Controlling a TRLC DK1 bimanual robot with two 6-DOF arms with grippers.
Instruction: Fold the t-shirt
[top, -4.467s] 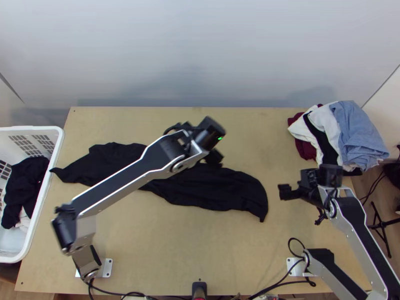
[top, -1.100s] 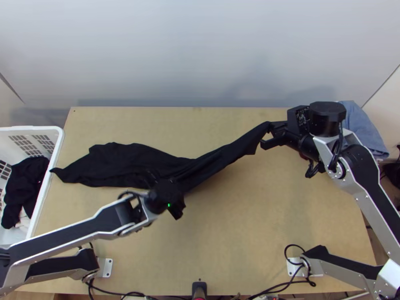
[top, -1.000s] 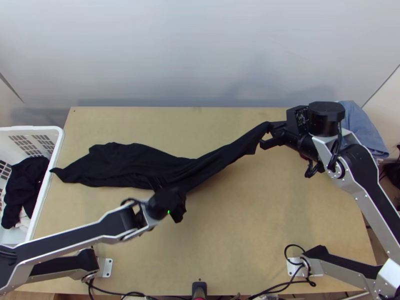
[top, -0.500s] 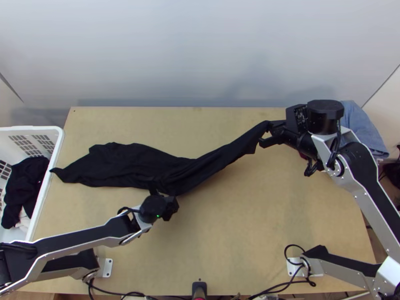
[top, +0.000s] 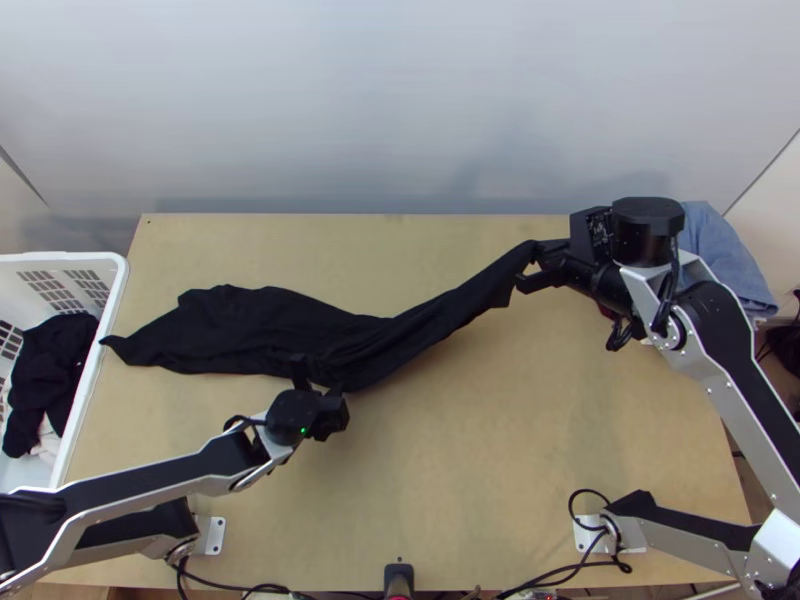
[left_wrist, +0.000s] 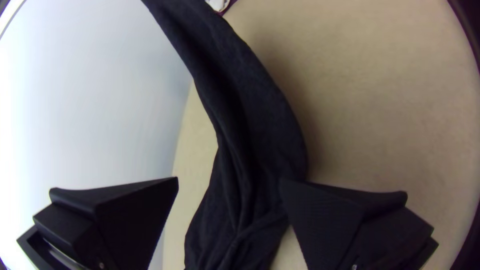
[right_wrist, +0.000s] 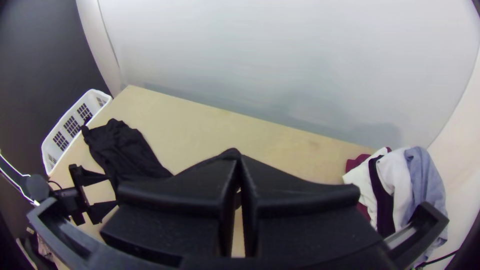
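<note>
The black t-shirt lies bunched lengthwise across the table, its right end lifted. At that raised end my right gripper is shut on a corner of the cloth. My left gripper stands open at the shirt's near edge, around its middle. In the left wrist view the shirt runs in long folds past my left gripper, whose fingers are wide apart. The right wrist view has my right gripper with its fingers together, and the shirt stretching away behind them.
A white basket with dark clothing stands at the table's left edge. A pile of clothes, blue, white, black and dark red, lies at the far right, partly under the right arm. Bare wood spans the table's near middle.
The right gripper took the shirt's right end and raised it toward the far right. My left gripper came from the far middle to the near edge, lately shifting slightly left.
</note>
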